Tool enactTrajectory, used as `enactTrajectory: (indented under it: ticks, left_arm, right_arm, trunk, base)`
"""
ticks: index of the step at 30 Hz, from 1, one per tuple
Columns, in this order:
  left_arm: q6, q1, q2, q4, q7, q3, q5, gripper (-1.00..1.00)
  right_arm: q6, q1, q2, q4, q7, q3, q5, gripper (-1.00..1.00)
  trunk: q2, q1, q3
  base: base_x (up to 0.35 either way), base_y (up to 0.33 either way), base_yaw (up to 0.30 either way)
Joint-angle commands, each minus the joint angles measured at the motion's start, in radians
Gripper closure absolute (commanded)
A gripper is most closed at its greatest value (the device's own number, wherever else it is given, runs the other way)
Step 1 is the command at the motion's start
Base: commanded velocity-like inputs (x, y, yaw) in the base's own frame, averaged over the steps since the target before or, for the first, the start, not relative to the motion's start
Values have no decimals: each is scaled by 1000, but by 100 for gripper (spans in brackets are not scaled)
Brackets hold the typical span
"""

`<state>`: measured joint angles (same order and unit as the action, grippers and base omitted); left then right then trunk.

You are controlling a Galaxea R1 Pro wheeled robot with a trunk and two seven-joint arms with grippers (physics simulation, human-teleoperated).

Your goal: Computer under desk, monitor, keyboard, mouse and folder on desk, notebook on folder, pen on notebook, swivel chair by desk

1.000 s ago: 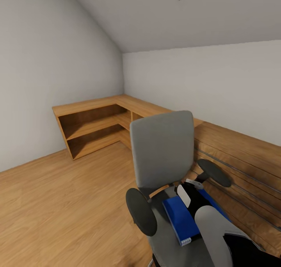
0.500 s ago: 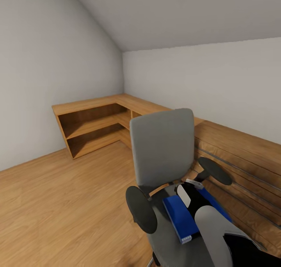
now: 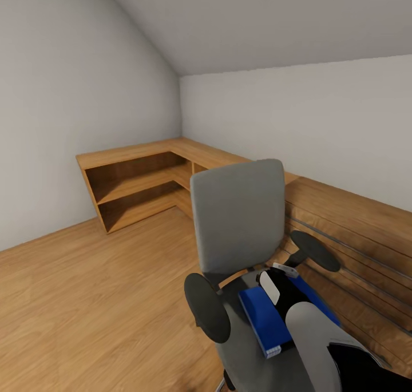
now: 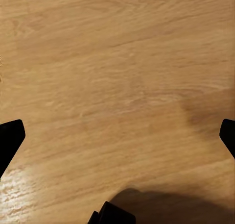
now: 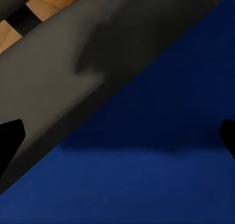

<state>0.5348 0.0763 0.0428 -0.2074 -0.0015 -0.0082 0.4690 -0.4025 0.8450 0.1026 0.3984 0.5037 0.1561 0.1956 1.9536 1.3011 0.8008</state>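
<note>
At the far left, light wooden low cabinets [image 3: 143,189] with open shelves run along the two walls and meet in the room's corner, continuing along the right wall as slatted wooden fronts. The wooden floor [image 3: 86,300] spreads before them. The left gripper [image 4: 117,136] hangs above bare floorboards, its two dark fingertips [image 4: 10,138] set wide apart at the edges of the left wrist view, so the jaws stand open with nothing between them.

Right of centre and near the robot, the swivel chair [image 3: 237,220] stands with its grey back upright and a black armrest on each side. The blue folder [image 3: 263,323] lies flat on the seat. The right gripper [image 3: 278,286] rests low over the folder's far end; in the right wrist view its fingertips [image 5: 10,140] are spread wide, jaws open, with the folder [image 5: 161,150] and grey seat close beneath them.
</note>
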Motion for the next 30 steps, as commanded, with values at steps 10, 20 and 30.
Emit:
enactTrajectory:
  ticks: [10,20,30]
  left_arm:
    - [28,0,0,0,-2,-1,2,-100]
    - [31,1,1,0,0,-1,2,-100]
    - [31,0,2,0,3,-1,2,-100]
  right_arm:
    - [-1,0,1,1,6,0,10,-100]
    - [-1,0,1,0,6,0,10,-100]
    - [-1,0,1,0,6,0,10,-100]
  trunk:
    - [0,0,1]
    - [28,15,13]
    - [28,15,13]
  base:
    - [0,0,0]
    - [0,0,0]
    - [0,0,0]
